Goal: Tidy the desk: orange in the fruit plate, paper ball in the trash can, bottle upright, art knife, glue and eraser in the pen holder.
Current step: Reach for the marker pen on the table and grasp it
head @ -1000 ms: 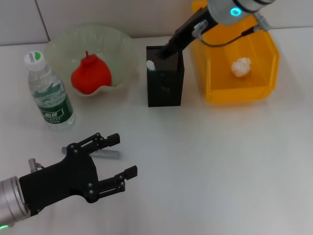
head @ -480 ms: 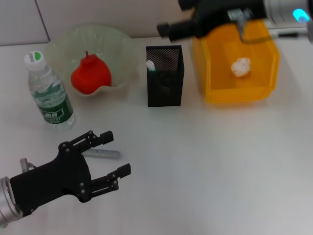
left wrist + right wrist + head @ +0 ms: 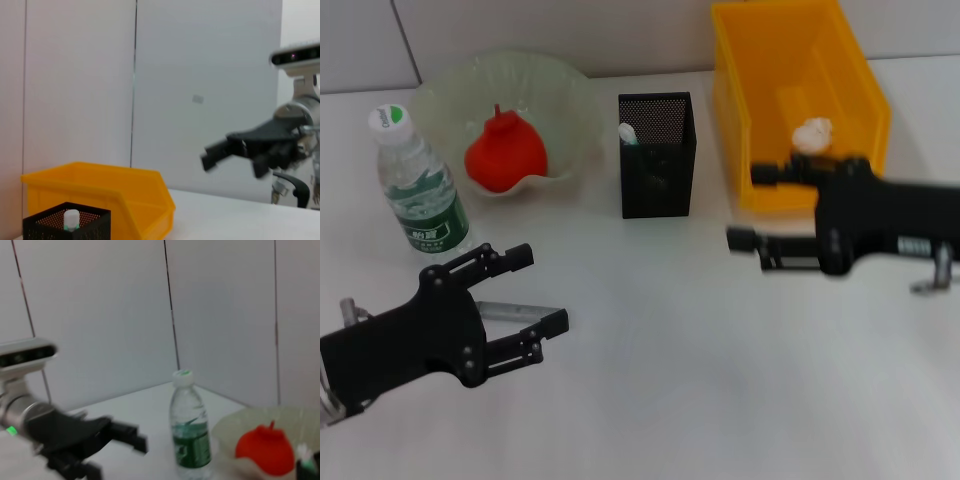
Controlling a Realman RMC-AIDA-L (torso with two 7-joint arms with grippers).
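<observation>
The orange [image 3: 505,152] lies in the pale-green fruit plate [image 3: 570,95]. The bottle [image 3: 418,185] stands upright to the plate's left. Only the white end of the art knife [image 3: 629,133] sticks out of the black mesh pen holder [image 3: 660,185]. The paper ball [image 3: 812,135] rests in the yellow trash can [image 3: 775,60]. My left gripper [image 3: 542,288] hovers open at the front left, over a grey stick [image 3: 510,310] on the table. My right gripper [image 3: 750,205] is open in front of the trash can. The eraser is out of view.
In the left wrist view the trash can [image 3: 100,192] and pen holder [image 3: 50,227] stand before a pale wall, with the right gripper [image 3: 225,150] farther off. The right wrist view shows the bottle [image 3: 189,432], the orange [image 3: 265,450] and the left gripper [image 3: 125,432].
My right arm has swung from above the pen holder to a spot above the table in front of the trash can. My left gripper has slid left and slightly back, over the grey stick.
</observation>
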